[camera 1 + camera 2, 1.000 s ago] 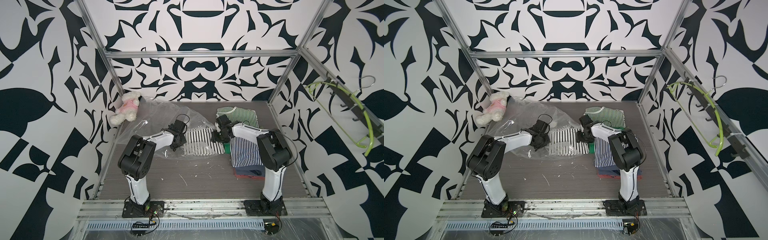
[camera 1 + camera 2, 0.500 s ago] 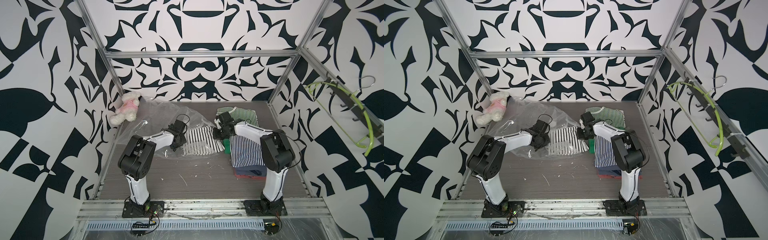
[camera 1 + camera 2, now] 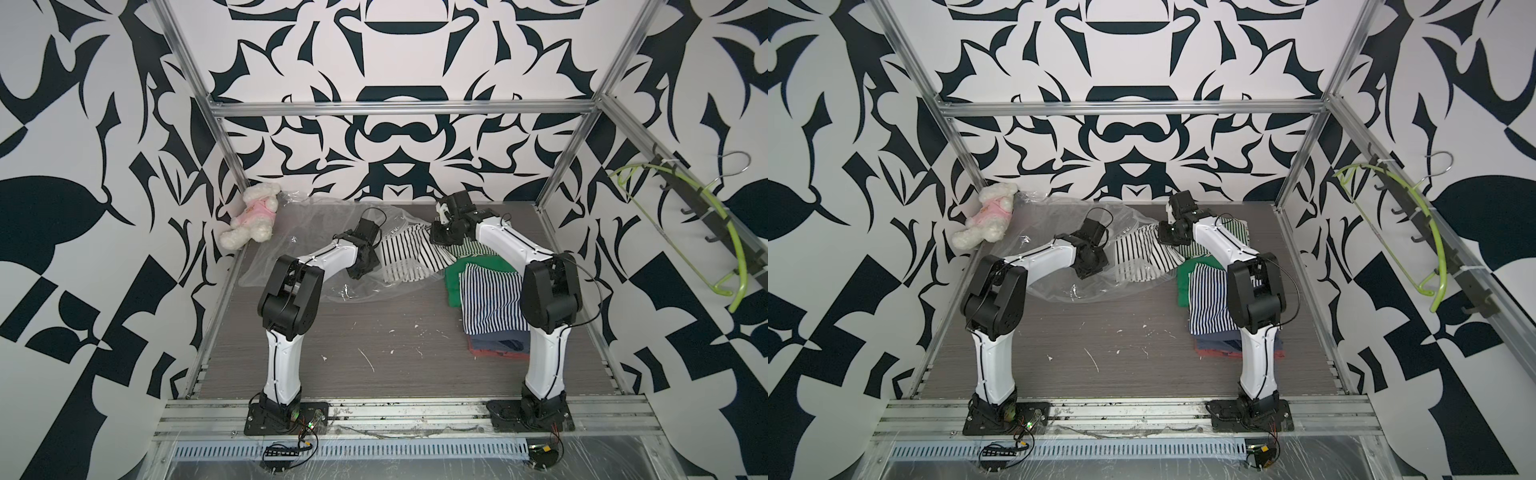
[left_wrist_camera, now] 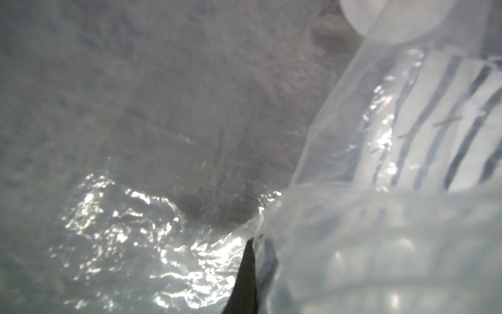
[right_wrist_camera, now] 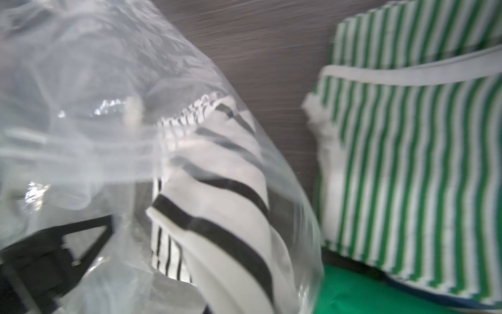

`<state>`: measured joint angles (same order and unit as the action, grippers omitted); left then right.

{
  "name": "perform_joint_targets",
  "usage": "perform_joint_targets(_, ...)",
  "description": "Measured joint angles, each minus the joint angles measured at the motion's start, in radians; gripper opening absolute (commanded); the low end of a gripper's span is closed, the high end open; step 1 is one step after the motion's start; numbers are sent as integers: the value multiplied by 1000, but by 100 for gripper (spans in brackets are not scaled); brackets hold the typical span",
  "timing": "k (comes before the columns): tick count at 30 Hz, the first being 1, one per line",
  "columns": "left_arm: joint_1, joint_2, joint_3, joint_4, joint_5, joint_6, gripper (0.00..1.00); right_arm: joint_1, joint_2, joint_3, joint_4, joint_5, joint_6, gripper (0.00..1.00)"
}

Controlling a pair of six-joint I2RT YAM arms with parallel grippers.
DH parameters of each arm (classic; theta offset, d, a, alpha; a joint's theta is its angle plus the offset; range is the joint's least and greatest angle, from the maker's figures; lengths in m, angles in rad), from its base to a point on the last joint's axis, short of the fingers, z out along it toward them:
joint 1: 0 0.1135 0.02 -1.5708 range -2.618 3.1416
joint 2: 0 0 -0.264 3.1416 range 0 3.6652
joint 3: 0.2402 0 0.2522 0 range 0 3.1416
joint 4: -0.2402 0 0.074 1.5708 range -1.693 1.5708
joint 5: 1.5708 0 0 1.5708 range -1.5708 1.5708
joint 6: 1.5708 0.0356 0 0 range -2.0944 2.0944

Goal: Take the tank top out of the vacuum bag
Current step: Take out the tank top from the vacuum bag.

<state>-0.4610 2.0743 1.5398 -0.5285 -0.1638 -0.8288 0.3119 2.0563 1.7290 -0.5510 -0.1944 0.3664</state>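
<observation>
Clear vacuum bag (image 3: 297, 249) partly covers striped tank top (image 3: 409, 259).

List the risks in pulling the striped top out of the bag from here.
1. Plastic drapes over the striped top near the right hand; it may have pinched the bag too, dragging both.
2. The left hand grips thin plastic, which may slip.
3. The top may knock the clothes pile.

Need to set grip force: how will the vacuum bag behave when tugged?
Likely floppy: the vacuum bag lies crumpled in loose folds. Probably light: the tank top shows through its thin film. Possibly slippery, given its glossy highlights.
</observation>
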Motion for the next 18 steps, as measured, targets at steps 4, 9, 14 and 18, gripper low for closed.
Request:
perform_joint_targets(4, 23, 69, 127, -37, 9, 10, 0, -48, 20, 2, 6, 27, 0, 0)
perform_joint_targets(9, 61, 114, 176, -65, 32, 11, 0, -114, 10, 2, 39, 18, -6, 0)
perform_joint_targets(14, 81, 120, 176, -89, 36, 11, 0, -196, -7, 2, 53, -3, -8, 0)
perform_joint_targets(18, 88, 127, 172, -95, 38, 15, 0, -256, -24, 1, 55, -10, -8, 0)
